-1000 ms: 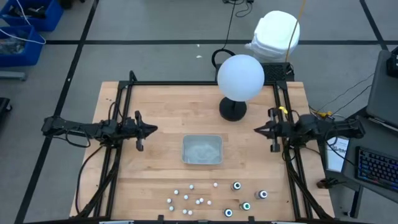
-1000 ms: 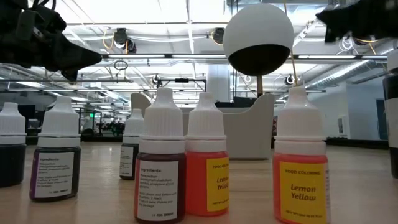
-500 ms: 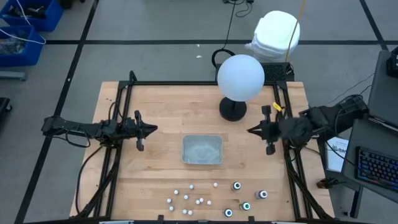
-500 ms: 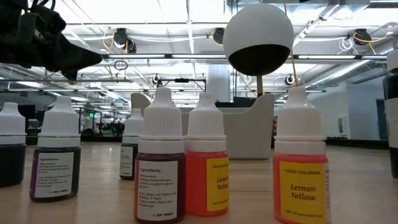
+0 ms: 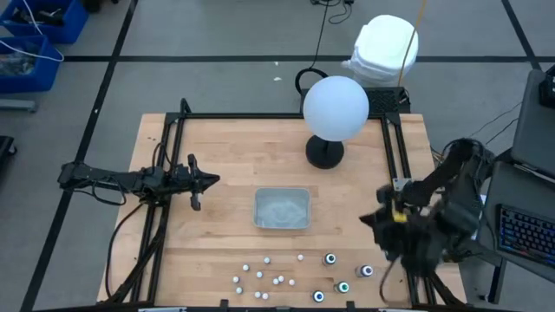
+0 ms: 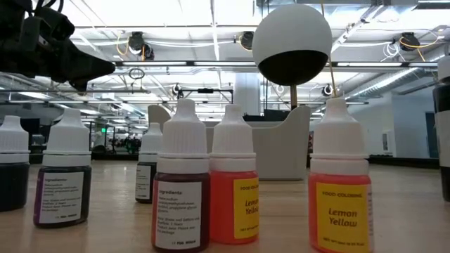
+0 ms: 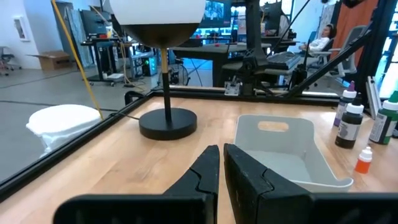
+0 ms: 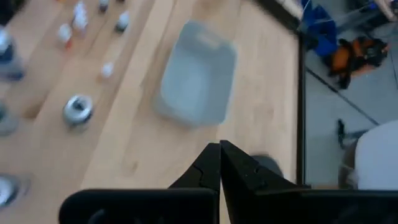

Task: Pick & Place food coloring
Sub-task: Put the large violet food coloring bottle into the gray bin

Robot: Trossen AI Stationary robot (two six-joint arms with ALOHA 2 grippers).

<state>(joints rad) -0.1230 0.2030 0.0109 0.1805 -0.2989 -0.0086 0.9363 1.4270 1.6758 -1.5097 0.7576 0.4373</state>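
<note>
While the food coloring [image 5: 295,277] bottles stand along the table's [image 5: 225,156] near edge below the clear tray [image 5: 282,209], the right gripper [image 5: 371,220] hangs near them, fingers pressed together, and the left gripper [image 5: 211,180] waits nearly closed, empty.

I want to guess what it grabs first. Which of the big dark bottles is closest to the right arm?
The dark bottle farthest right in the group, right beside the right end effector; the other three sit farther left.

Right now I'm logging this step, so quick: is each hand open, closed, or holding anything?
Left hand: closed, holding nothing, waiting at the table's left side.
Right hand: closed, empty, above the table's right side near the tray.
</note>
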